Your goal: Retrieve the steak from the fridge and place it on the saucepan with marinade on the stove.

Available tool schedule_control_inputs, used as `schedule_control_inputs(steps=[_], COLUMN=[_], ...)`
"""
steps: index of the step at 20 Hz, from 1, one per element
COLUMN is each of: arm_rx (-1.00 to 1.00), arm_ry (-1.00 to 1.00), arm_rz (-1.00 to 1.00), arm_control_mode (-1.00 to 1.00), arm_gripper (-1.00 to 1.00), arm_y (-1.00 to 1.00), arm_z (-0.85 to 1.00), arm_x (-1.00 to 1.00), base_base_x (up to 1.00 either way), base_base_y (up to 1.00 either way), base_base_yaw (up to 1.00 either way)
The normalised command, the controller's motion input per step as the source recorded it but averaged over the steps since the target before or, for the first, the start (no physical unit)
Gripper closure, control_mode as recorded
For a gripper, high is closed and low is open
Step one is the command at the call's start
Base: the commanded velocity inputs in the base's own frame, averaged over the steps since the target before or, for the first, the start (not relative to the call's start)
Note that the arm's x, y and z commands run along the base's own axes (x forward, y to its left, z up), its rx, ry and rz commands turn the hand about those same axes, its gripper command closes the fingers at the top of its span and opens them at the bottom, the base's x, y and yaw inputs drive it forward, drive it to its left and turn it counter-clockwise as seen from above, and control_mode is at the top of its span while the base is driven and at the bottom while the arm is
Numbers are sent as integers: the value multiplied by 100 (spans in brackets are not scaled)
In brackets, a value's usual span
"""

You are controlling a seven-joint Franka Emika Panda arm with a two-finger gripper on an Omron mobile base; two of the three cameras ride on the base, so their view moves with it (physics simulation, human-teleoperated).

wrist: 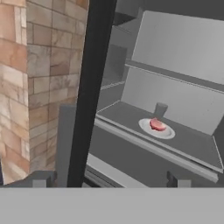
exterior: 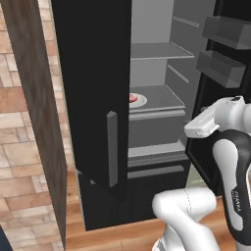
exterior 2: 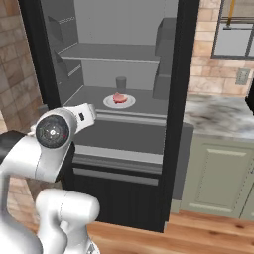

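The black fridge (exterior: 93,88) stands open, its grey shelves exposed. The steak (exterior 2: 119,97), a small pink-red lump, lies on a round white plate (exterior 2: 130,103) on the middle shelf. It also shows as the steak (exterior: 133,97) at the door's edge and the steak (wrist: 157,125) in the hand view. My gripper (wrist: 108,182) is open and holds nothing. Its dark fingertips (wrist: 177,180) stand wide apart, well short of the shelf and outside the fridge. The saucepan and the stove are out of view.
A small grey cup (exterior 2: 121,83) stands just behind the plate. The black door with its grey bar handle (exterior: 112,148) hangs open on the left. Door bins (exterior: 220,66) jut out on the right. A marble counter (exterior 2: 218,115) adjoins the fridge.
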Motion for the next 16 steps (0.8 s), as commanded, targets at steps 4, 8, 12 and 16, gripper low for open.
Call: schedule_control_inputs(steps=[4, 8, 12, 16], arm_rx=[1, 3, 4, 7], arm_ry=[-4, -4, -15, -18], arm_rz=[0, 1, 2, 3], arm_control_mode=[-100, -100, -100, -100], arm_gripper=[-100, -100, -100, -100], arm_y=[20, 14, 9, 8], arm_z=[-67, -55, -60, -56], arm_x=[29, 39, 40, 41], base_base_x=[0, 0, 0, 0], base_base_y=[0, 0, 0, 0], base_base_yaw=[0, 0, 0, 0])
